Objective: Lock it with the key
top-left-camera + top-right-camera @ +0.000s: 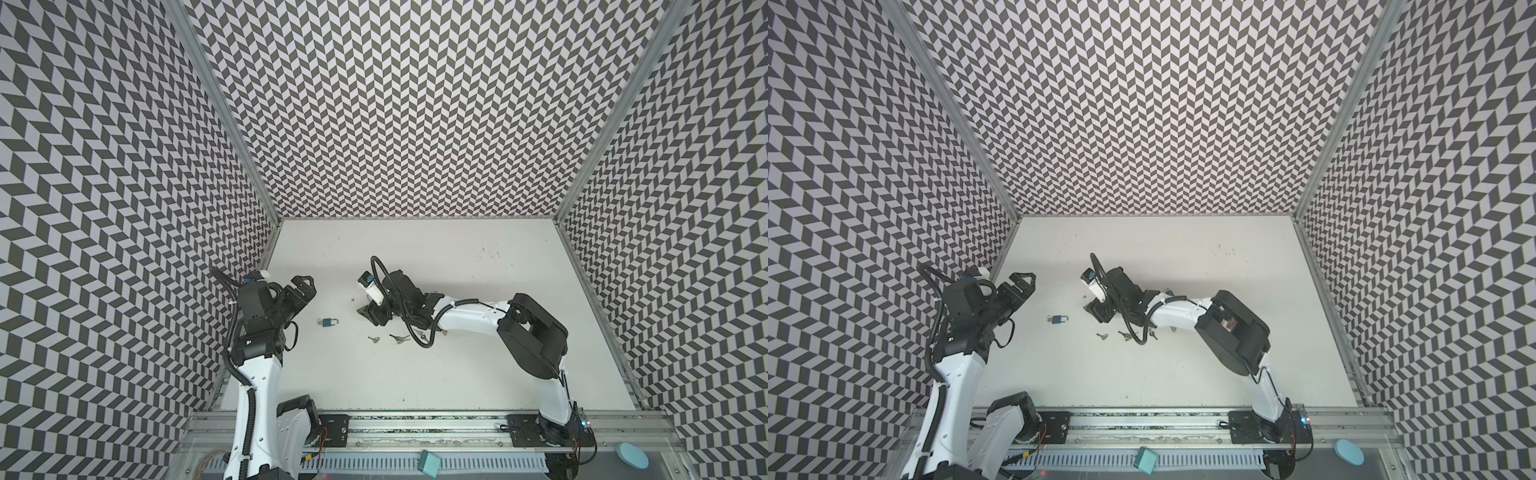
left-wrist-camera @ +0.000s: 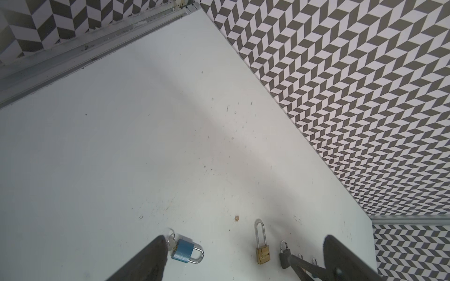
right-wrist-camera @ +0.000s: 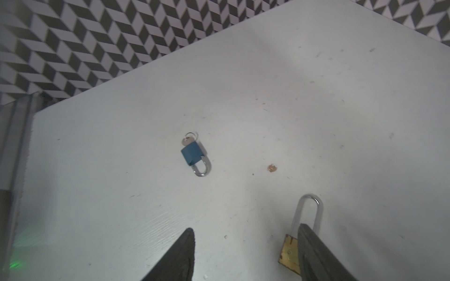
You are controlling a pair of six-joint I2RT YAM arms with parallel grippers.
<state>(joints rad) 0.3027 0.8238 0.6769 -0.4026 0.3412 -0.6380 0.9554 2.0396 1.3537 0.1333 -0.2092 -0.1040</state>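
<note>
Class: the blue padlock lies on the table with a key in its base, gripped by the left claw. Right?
Not gripped. In a top view the blue padlock lies free on the table, key in its base; the left claw stands open, apart from it.

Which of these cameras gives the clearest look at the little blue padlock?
The right wrist view: the blue padlock lies mid-frame, whole and unobstructed, key in its base. In the left wrist view a claw finger cuts across the padlock's key end. In both top views it is tiny.
</note>
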